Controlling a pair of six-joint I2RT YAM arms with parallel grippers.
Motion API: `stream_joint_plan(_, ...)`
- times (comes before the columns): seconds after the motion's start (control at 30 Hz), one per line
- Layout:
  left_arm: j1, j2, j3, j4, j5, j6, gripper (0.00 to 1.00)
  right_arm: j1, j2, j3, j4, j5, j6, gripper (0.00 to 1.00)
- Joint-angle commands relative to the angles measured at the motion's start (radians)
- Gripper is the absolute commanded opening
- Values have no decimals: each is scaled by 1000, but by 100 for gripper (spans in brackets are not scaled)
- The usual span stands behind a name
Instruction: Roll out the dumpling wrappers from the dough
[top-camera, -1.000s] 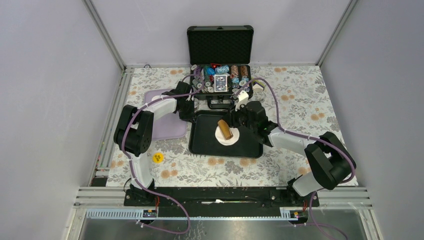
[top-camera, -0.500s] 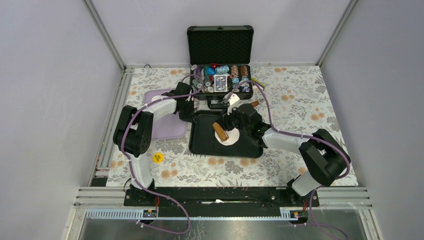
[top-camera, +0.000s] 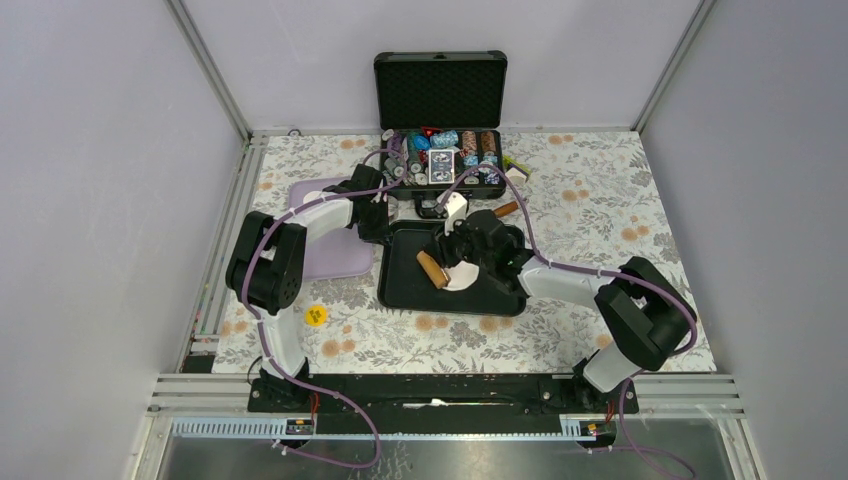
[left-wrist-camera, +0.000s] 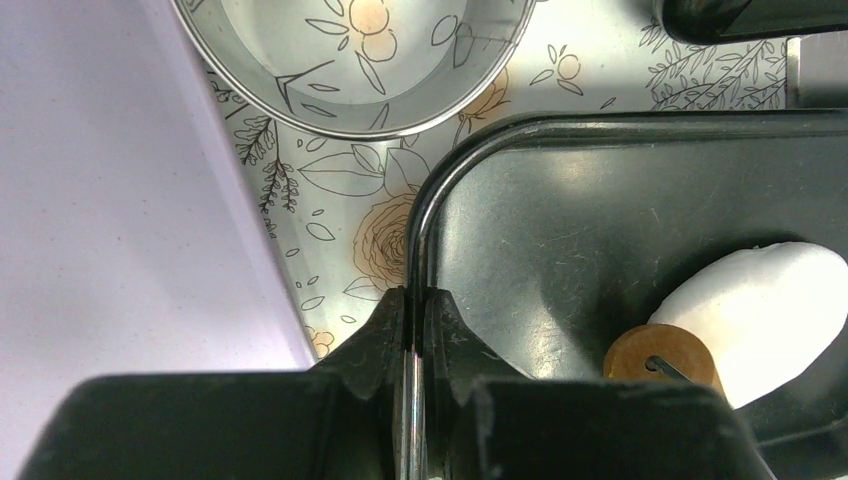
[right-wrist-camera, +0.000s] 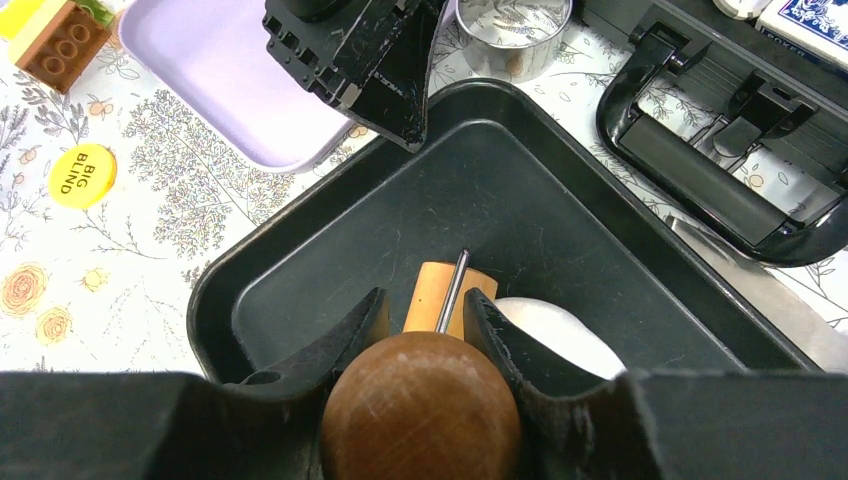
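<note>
Apparently flattened, the matte white dough (right-wrist-camera: 558, 336) looks smooth, rounded.

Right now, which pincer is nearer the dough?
Right. The right pincer holds the rolling pin at the edge of the dough; the left pincer grips the tray at its left rim, apart from the dough.

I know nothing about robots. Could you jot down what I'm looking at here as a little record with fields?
left gripper: shut on the rim of the tray, at a corner
right gripper: shut on the handle of the rolling pin
rolling pin: roller down in the tray, at the dough's edge
dough: white pat, lying in the tray
ring cutter: on the cloth, just outside the tray's corner
also there: lilac board, open chip case
</note>
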Motion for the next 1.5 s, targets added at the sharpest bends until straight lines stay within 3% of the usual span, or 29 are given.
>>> stream_joint_plan(0.0,6,41,-54,-65,-119,13,0,-13,-22,26,-209,-11,-32,0)
stream_joint_plan(0.17,6,39,-55,-64,-118,15,0,-132,-87,79,-198,-35,-11,0)
stream_joint_plan(0.43,6,40,-53,-62,-119,16,0,-160,-100,-108,-97,-49,-87,0)
stream_joint_plan(0.93,6,39,-53,-62,-119,19,0,-53,27,-94,-283,-69,-81,0)
stream_joint_plan(1.47,6,39,-55,-62,-119,20,0,10,86,-79,-272,-180,-58,0)
